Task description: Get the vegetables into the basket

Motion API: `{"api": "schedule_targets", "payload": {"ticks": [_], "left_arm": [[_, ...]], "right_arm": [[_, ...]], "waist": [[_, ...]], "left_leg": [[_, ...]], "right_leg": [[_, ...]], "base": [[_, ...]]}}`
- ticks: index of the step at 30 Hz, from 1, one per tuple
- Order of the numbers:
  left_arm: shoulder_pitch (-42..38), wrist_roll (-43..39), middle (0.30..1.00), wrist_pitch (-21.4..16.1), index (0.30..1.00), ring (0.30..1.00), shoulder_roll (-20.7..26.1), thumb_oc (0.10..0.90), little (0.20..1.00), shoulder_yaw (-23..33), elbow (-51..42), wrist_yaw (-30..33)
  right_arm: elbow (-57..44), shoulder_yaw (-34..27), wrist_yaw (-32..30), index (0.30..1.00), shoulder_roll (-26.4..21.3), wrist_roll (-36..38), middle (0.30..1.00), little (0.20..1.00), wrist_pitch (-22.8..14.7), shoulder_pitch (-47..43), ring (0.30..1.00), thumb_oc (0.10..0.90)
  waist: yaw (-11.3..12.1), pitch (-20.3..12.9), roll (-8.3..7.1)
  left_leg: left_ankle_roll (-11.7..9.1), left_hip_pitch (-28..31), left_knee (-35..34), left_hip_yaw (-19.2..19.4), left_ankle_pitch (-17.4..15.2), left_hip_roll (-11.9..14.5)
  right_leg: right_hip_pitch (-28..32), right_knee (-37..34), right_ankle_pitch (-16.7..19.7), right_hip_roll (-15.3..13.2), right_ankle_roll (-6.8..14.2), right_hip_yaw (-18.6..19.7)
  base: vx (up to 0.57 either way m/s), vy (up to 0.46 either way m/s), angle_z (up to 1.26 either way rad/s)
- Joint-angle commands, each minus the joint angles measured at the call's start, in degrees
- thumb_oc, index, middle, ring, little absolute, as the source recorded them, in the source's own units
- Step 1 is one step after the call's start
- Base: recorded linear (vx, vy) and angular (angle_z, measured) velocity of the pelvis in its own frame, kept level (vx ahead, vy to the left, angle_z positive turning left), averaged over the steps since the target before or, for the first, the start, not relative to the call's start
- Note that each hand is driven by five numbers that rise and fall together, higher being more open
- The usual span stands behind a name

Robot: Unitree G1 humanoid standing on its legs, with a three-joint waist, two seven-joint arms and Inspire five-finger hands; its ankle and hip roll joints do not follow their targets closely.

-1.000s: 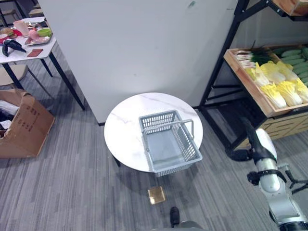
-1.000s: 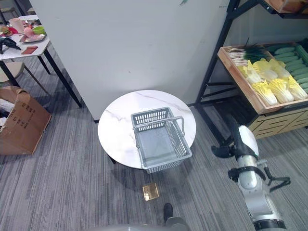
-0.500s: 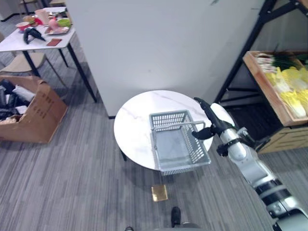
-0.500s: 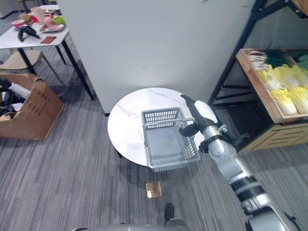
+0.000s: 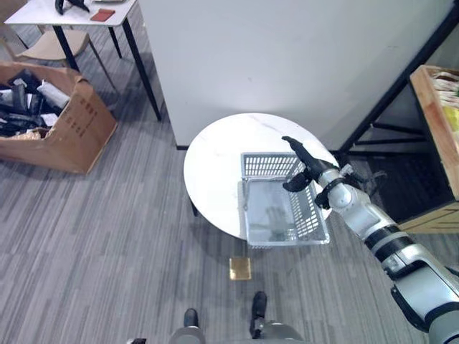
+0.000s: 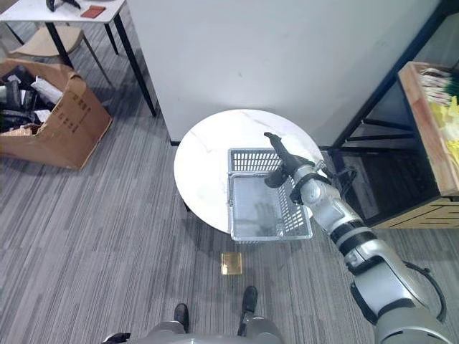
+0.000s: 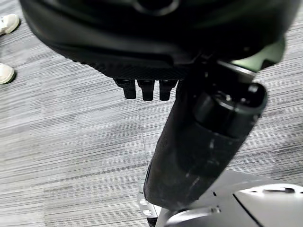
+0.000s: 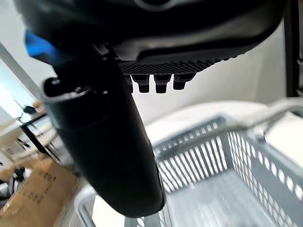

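A grey plastic basket [image 5: 252, 208] with nothing in it stands on the round white table [image 5: 215, 168]; its handle [image 8: 265, 116] is raised. My right hand [image 5: 310, 166] hovers over the basket's far right corner, open, fingers straight and pointing toward the wall, holding nothing. The handle runs just below its fingers [image 8: 156, 81], apart from them. Yellow-green and white vegetables [image 6: 452, 107] lie in a wooden crate [image 5: 432, 118] on the black shelf at the far right. My left hand [image 7: 147, 56] hangs open over the grey floor, holding nothing.
A white partition wall [image 5: 287, 57] rises right behind the table. A cardboard box [image 5: 61, 122] full of clutter sits on the floor at the left, beside a white table [image 5: 79, 11]. A brass floor plate [image 5: 239, 269] lies below the basket. A person's white shoes [image 7: 7, 23] stand nearby.
My right arm has swung left from beside the shelf to over the basket's far right corner. The camera has turned left, so the shelf has slid to the view's edge.
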Motion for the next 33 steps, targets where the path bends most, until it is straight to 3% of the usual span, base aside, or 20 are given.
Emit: {"api": "schedule_targets", "payload": {"ticks": [1,8,9,14,21,27,33], "left_arm": [[-2.32,-2.41,1.0,-0.03,1.0,1.0,1.93,0.9,1.0,-3.18,2.87,0.88],[-4.95,-4.82,1.0,-0.66,1.0,1.0,1.87,0.9,1.0,-5.46,2.24,1.72],[-5.14,-4.98,1.0,-0.78,1.0,1.0,1.74,0.9,1.0,-5.83,2.17,1.69],[-4.97,-5.31,1.0,-0.34,1.0,1.0,1.15,0.9,1.0,-6.14,2.66,1.55],[-3.97,-4.08,1.0,0.36,1.0,1.0,0.99,0.9,1.0,-5.42,3.55,0.51],[-3.3,-2.09,1.0,0.92,1.0,1.0,1.17,0.9,1.0,-3.92,3.26,-0.78],[-2.63,-1.18,1.0,1.41,1.0,1.0,1.03,0.9,1.0,-2.12,2.83,-1.43]], "right_arm": [[4.07,2.89,0.1,1.0,0.65,0.8,1.0,1.0,-0.71,-13.54,1.0,0.9],[20.23,4.9,-0.04,1.0,5.44,-0.19,1.0,1.0,0.85,-20.09,1.0,0.9],[21.51,4.93,-0.47,0.3,5.96,-0.16,0.3,0.3,0.87,-20.82,0.3,0.4],[25.45,4.39,-0.42,0.3,8.66,-2.03,0.3,0.3,1.58,-21.37,0.3,0.4],[21.82,3.55,0.36,0.3,8.59,-2.93,0.3,0.3,1.6,-19.21,0.3,0.4],[7.81,4.68,3.51,0.3,0.52,-5.8,0.3,0.3,1.18,-16.49,0.3,0.4],[-6.98,0.09,4.94,0.3,-8.24,-5.21,0.3,0.3,0.93,-10.11,0.3,0.4]], "waist": [[-0.56,-0.52,-3.38],[-0.45,0.4,-2.21],[-0.43,0.48,-2.15],[-0.45,0.26,-1.91],[-0.78,-0.57,-2.59],[-1.75,-2.29,-3.65],[-3.22,-3.88,-3.48]], "left_leg": [[-0.78,-2.66,-1.15,-1.04,2.45,-1.27],[-1.21,-5.85,-1.15,-2.12,3.69,-1.42],[-1.24,-6.06,-1.15,-2.16,3.76,-1.41],[-1.25,-5.94,-1.15,-2.42,3.72,-1.08],[-1.12,-3.85,-1.15,-2.32,2.75,-0.79],[-1.0,-0.98,-1.15,-1.35,1.53,-0.44],[-0.87,1.17,-1.15,-0.25,0.56,-0.39]], "right_leg": [[2.13,0.45,-1.6,-3.1,5.88,4.43],[-0.42,-0.03,-0.55,-3.02,5.72,4.07],[-0.63,-0.05,-0.48,-2.96,5.75,4.1],[-0.41,-0.05,-0.8,-2.61,5.51,4.12],[1.56,-0.05,-1.75,-2.2,5.24,4.26],[3.66,-0.05,-2.4,-1.91,5.23,4.93],[4.87,-0.05,-2.8,-1.65,5.42,5.85]], "base": [[-0.05,-0.017,0.16],[-0.04,-0.01,0.08],[0.0,0.0,0.0],[0.0,-0.002,0.01],[0.0,0.0,0.0],[0.02,-0.003,-0.04],[0.03,0.017,-0.1]]}}
